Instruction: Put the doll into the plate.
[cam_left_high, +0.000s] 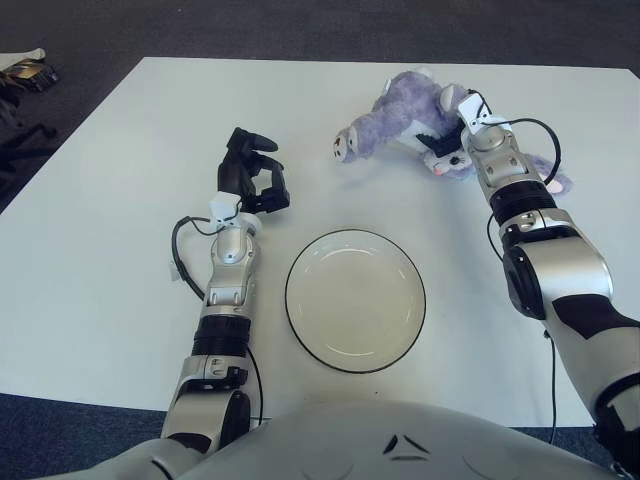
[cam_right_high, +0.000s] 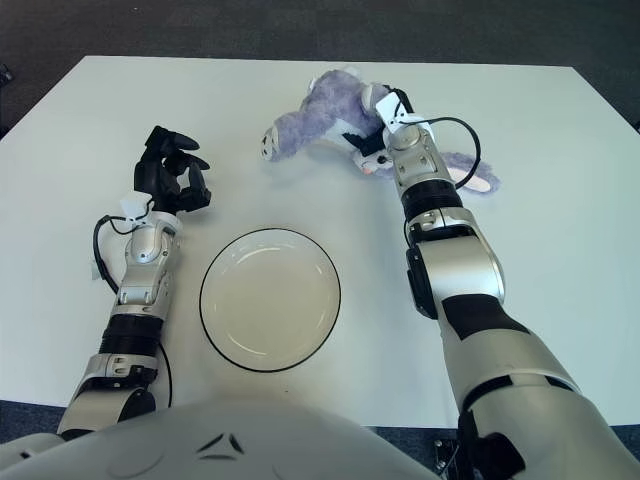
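We see a broad white table (cam_left_high: 90, 250) filling most of the view, with dark carpet (cam_left_high: 300, 25) beyond its far edge. Near the middle of the table, close to the robot's body, sits a round, shallow, cream plate (cam_left_high: 300, 262) with a thin dark rim; nothing lies in it. At the far right of the table is the doll (cam_left_high: 400, 115), a soft purple plush animal with pale paws and ears, well apart from the plate and beyond it. We cannot tell whether its front end touches the table. The right hand (cam_left_high: 452, 128) reaches out over the doll, and its fingers are closed around the plush body, gripping it near the head. A black cable (cam_left_high: 545, 140) loops off that wrist. The left hand (cam_left_high: 252, 175) shows to the left of the plate, above the table, its dark fingers loosely curled and holding nothing. It does not touch the table.
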